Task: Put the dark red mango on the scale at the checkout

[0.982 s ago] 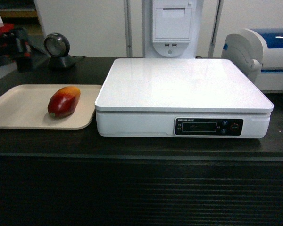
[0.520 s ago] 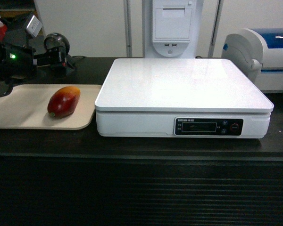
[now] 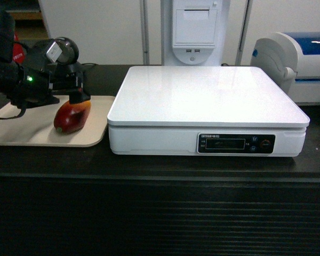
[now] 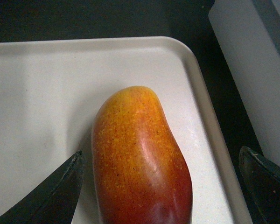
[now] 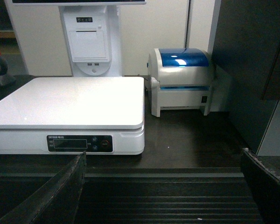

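My left gripper (image 4: 161,186) hangs over the dark red mango (image 3: 72,116), jaws spread wide to either side of the fruit without touching it. The mango lies on the beige tray (image 3: 21,130), just left of the scale (image 3: 207,109) on the checkout (image 3: 160,213). My right gripper (image 5: 163,196), jaws likewise apart and holding nothing, points past the scale's right end.

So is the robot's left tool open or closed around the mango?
Open. In the left wrist view the left tool has its two fingers spread wide on either side of the dark red mango, with tray showing between. The mango lies on the beige tray.
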### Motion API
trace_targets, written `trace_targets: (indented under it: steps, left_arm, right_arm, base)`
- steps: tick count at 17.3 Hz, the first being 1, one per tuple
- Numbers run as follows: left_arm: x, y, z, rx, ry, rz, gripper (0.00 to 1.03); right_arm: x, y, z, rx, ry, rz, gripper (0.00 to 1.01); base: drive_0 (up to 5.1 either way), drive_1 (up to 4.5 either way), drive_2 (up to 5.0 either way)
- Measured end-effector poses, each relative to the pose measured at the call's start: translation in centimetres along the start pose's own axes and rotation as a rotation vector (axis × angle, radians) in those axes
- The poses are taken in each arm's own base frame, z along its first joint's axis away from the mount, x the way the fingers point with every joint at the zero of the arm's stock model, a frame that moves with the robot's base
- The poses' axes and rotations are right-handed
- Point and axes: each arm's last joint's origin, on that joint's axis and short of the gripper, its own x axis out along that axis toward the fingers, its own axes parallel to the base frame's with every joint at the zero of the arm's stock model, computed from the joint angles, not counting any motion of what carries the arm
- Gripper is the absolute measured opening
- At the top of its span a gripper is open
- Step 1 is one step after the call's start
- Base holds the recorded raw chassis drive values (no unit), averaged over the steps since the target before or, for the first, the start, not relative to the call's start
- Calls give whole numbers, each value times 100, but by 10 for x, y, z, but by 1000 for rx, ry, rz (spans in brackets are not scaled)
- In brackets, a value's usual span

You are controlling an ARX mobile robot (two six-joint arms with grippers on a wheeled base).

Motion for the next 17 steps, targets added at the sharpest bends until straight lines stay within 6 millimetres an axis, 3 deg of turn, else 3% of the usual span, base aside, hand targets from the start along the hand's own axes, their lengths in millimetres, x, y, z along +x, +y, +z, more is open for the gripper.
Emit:
trace_targets:
  steps: [8, 13, 16, 17]
  left_arm:
    - [25, 1, -12, 34, 131, 20, 98]
    - [35, 4, -9, 119, 162, 95, 97]
    - [37, 2, -10, 141, 171, 103, 67]
    - [37, 2, -10, 140, 177, 104, 61]
  right_arm:
    - [0, 0, 0, 0, 0, 0, 98]
    - [0, 0, 0, 0, 0, 0, 98]
    - [0, 0, 0, 0, 0, 0, 98]
    - [0, 0, 0, 0, 0, 0, 98]
  base:
    - [0, 0, 0]
    - [0, 0, 0]
    - [0, 0, 0]
    - [0, 0, 0]
